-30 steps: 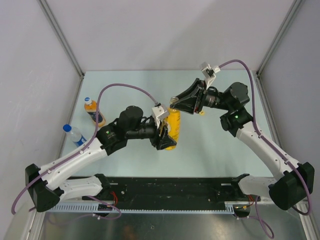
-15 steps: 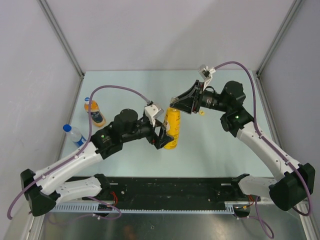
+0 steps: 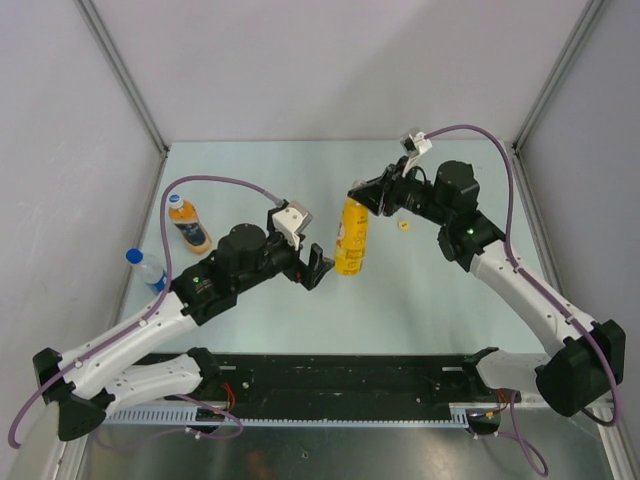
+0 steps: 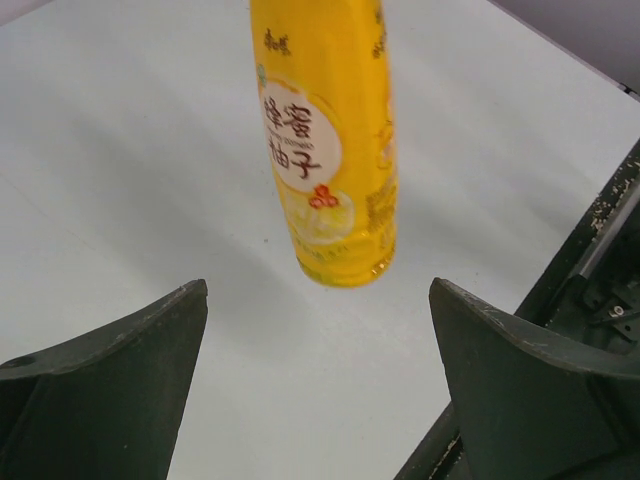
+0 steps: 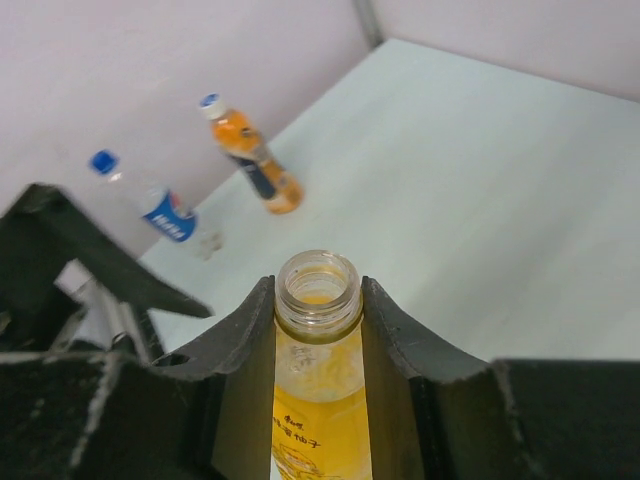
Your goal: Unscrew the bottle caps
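One cap of three is off: the yellow bottle (image 3: 350, 236) shows a bare, open mouth in the right wrist view, and the small yellow cap (image 3: 403, 226) lies on the surface (image 3: 300, 160) just beside the right hand (image 3: 365, 197). The change over the last second is in the left hand (image 3: 316, 268). It was clamped round the bottle's body and has now let go, fingers spread wide and drawn back toward the left wall, with a clear gap to the bottle. The right hand is pressed onto the bottle's neck just under the threads and alone holds it, near the middle of the surface. The bottle leans a little, and I cannot tell whether its base touches down. This looks like the first bottle finished and ready to be set aside. The short orange bottle (image 3: 188, 226) and the clear water bottle (image 3: 152, 270), near the left wall, have their white cap (image 3: 176, 200) and blue cap (image 3: 133, 256) on, so two remain.
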